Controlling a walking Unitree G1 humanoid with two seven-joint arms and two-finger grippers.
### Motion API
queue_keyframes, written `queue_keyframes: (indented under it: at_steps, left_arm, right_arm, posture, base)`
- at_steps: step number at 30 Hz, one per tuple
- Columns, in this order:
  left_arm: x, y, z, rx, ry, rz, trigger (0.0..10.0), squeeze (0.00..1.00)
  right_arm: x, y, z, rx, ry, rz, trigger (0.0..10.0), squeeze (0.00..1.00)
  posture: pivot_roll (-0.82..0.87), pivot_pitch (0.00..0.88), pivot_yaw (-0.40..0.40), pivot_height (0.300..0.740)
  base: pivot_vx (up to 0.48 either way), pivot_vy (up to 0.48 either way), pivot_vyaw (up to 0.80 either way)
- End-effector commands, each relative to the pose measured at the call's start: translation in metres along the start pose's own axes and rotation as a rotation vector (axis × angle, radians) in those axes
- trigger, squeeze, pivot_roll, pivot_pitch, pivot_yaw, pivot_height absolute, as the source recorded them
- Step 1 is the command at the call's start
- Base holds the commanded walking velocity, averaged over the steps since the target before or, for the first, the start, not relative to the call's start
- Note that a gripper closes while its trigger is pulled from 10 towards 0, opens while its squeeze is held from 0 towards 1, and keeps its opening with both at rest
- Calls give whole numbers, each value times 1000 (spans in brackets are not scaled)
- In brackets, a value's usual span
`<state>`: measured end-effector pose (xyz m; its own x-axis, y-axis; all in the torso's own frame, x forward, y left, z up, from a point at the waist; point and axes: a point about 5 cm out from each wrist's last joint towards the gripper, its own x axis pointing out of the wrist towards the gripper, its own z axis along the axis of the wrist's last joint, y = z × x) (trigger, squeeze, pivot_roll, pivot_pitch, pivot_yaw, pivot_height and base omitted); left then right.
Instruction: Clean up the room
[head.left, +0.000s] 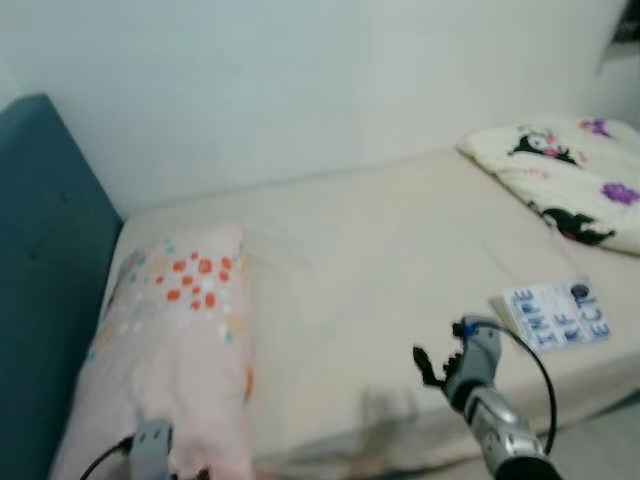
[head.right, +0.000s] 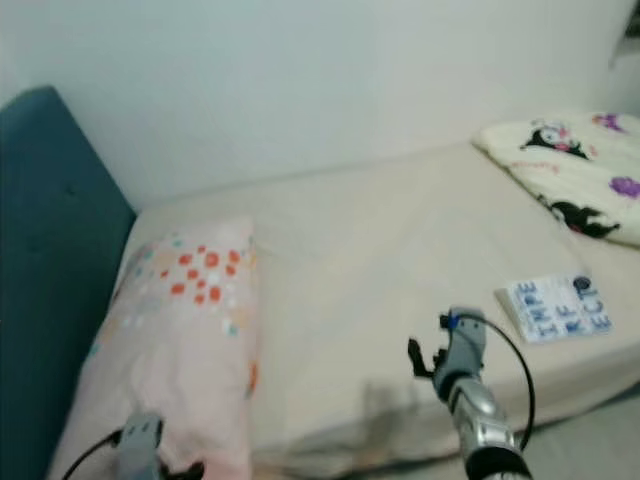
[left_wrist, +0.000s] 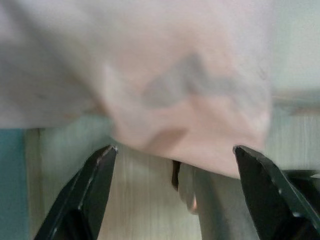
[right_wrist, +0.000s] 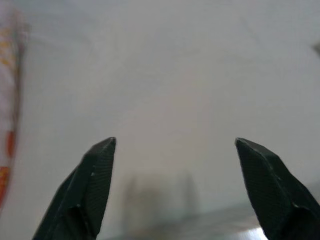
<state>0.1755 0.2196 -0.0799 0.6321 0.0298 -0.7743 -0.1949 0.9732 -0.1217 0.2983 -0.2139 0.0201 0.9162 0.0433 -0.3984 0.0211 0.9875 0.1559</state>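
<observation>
A pink pillow (head.left: 180, 330) with orange and teal dots lies at the head of the bed (head.left: 380, 250), by the teal headboard (head.left: 45, 270). My left gripper (left_wrist: 175, 165) is open just above the pillow's near end, its wrist at the lower left (head.left: 152, 445). My right gripper (head.left: 432, 365) hovers open above the bare sheet near the bed's front edge, with nothing between its fingers (right_wrist: 95, 175). A white book with blue letters (head.left: 556, 315) lies on the bed, right of the right gripper.
A folded white blanket with black and purple cartoon prints (head.left: 570, 175) sits at the far right of the bed. A white wall (head.left: 320, 80) runs behind the bed. A strip of floor (head.left: 600, 445) shows at the lower right.
</observation>
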Motion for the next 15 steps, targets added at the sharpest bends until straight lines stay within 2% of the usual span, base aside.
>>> queue_keyframes:
  at_steps: [1,8,15]
  left_arm:
    - [-2,4,-6,9,27,10,10000,0]
    - [-2,4,-7,11,33,11,10000,0]
    - [-2,3,-9,18,47,5,10000,0]
  right_arm:
    - [-3,-5,-4,4,10,-11,10000,0]
    - [-2,-8,-1,-11,11,-20,10000,0]
    - [-1,-9,-5,-5,44,-44,10000,0]
  posture:
    - [-109,92,84,738]
    - [-110,86,82,738]
    - [-114,78,81,738]
  base:
    - [0,-480,794]
    - [0,-480,794]
    - [0,-480,0]
